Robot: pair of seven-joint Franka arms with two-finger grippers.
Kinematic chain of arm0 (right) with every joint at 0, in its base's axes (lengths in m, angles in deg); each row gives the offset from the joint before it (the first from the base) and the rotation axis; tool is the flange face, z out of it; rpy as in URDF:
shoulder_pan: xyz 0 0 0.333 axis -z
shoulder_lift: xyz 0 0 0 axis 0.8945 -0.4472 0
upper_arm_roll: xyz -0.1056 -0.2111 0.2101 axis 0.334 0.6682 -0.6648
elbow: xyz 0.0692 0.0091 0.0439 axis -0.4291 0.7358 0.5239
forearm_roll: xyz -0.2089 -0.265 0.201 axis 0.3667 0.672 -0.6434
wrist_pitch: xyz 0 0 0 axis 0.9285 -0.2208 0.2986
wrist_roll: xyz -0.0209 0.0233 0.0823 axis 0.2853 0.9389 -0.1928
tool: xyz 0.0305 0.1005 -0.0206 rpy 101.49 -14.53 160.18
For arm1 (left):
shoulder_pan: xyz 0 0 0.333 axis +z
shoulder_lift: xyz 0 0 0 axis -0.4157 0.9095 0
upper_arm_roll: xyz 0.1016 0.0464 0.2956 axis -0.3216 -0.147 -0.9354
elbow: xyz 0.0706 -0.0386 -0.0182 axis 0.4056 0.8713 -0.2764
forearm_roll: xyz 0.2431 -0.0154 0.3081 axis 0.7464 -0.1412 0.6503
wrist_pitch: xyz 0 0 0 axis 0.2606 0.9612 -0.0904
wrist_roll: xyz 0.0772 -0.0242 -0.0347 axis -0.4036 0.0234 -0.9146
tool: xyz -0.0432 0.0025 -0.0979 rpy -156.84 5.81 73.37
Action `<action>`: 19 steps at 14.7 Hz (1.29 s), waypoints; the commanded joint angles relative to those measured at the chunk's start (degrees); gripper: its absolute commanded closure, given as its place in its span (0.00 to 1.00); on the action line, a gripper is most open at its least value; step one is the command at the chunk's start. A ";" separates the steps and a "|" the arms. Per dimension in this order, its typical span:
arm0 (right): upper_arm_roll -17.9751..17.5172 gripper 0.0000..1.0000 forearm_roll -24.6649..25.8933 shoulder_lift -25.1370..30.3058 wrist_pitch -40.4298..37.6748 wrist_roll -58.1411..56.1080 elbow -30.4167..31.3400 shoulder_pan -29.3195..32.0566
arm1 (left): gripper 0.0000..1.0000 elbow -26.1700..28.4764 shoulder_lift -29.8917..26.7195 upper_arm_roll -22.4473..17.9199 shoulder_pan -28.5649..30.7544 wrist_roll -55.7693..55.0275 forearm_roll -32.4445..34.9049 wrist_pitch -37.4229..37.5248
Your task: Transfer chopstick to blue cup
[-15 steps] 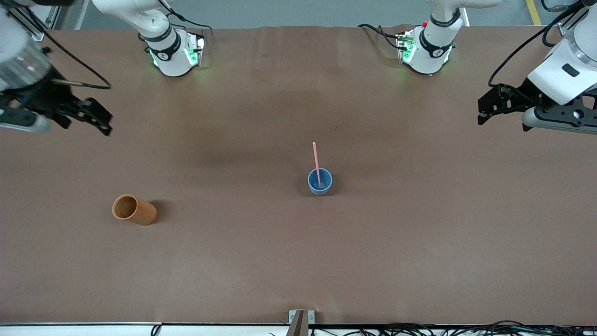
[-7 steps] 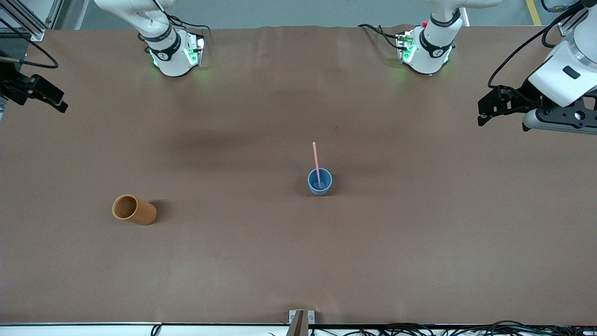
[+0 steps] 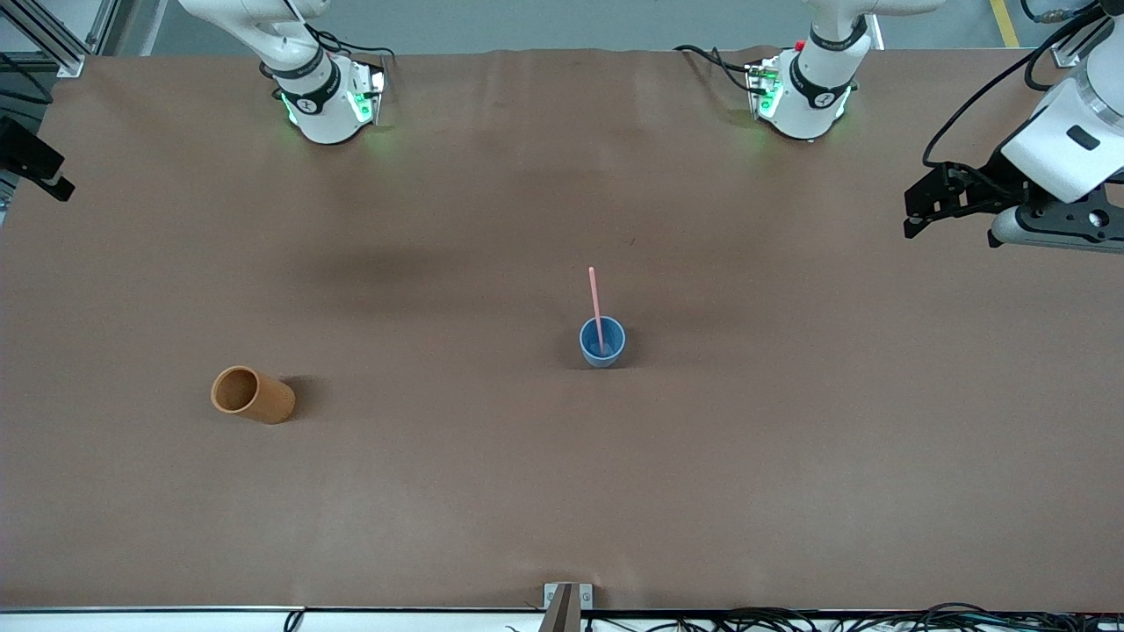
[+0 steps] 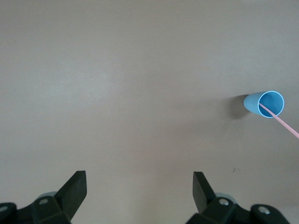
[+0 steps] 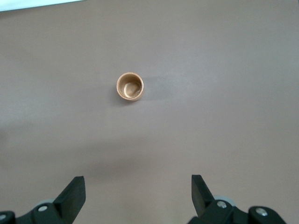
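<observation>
The blue cup (image 3: 602, 342) stands upright near the middle of the table. The pale-pink chopstick (image 3: 595, 298) stands in it, leaning and sticking out well above the rim. In the left wrist view the blue cup (image 4: 252, 101) and the chopstick (image 4: 285, 123) show off to one side. My left gripper (image 3: 913, 218) hangs open and empty over the left arm's end of the table, its jaws (image 4: 140, 179) wide apart above bare table. My right gripper (image 3: 53, 180) is at the edge of the front view over the right arm's end, also open (image 5: 138, 183) with nothing between its fingers.
An orange-brown cup (image 3: 252, 395) stands upright toward the right arm's end of the table, nearer the front camera than the blue cup; the right wrist view looks down into the orange-brown cup (image 5: 130, 87). A small metal bracket (image 3: 566, 601) sits at the table's front edge.
My right gripper has drawn back outward toward its end of the table and mostly left the front view. The left gripper has shifted only slightly. Cup and chopstick have not moved.
</observation>
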 commanded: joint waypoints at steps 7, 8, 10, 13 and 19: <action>-1.18 0.00 -1.06 -6.60 -2.91 -6.68 -5.89 2.86 | 0.00 -0.61 0.15 -0.08 0.16 0.08 -0.45 0.54; -1.18 0.00 -1.06 -6.60 -2.91 -6.76 -5.80 2.86 | 0.00 -0.61 0.15 -0.08 0.16 0.08 -0.45 0.54; -1.27 0.00 -1.06 -6.51 -3.00 -6.76 -5.80 2.51 | 0.00 -0.61 0.15 -0.08 0.16 0.08 -0.45 0.54; -1.45 0.00 -1.76 -6.51 -3.08 -6.85 -5.80 2.60 | 0.00 -0.70 0.15 -0.08 0.07 0.08 -0.45 0.54; -1.45 0.00 -4.50 -5.63 -3.35 -9.83 -3.69 3.04 | 0.00 -0.61 0.15 -0.08 0.07 0.08 -0.45 0.54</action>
